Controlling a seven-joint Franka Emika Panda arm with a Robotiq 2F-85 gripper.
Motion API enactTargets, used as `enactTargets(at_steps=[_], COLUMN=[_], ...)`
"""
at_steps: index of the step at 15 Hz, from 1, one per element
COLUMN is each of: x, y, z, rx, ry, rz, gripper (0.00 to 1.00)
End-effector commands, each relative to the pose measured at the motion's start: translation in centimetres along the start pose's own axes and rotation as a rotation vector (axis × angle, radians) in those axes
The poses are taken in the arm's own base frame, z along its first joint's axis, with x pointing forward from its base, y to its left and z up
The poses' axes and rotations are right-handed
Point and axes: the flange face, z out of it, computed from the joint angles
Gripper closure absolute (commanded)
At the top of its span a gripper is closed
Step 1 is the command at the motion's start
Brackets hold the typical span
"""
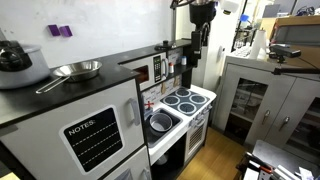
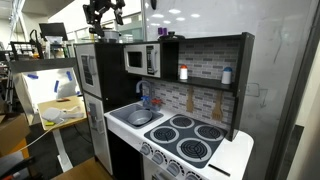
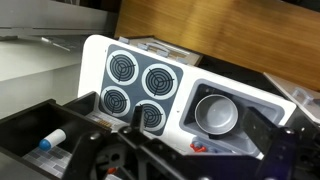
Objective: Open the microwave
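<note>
Jaws: apart, empty; gripper (image 2: 105, 12) high, in front of microwave (image 2: 141, 59).
Door (image 2: 136, 58): shut.
Do well: descend, hook door edge, swing outward.

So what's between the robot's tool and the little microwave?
Just air, seen in an exterior view; the tool hangs high in front of the microwave.

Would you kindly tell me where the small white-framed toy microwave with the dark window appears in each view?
In an exterior view: the small white-framed toy microwave, centre, seen obliquely.
In an exterior view: upper centre-left, door facing camera.
Wrist view: not in it.
Shared landmark: the white four-ring hob, in all three.
</note>
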Motion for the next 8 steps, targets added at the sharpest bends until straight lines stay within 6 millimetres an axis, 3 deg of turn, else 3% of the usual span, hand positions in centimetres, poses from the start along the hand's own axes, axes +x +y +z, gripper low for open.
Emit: enactTargets(at_steps=[1,8], x=[-0.1,-0.6], y=[0.4,3.6], z=[0.2,2.3], rx=[0.001,0.149], ry=[0.034,0.065], rz=[-0.011,0.160], gripper=[0.00,0.00])
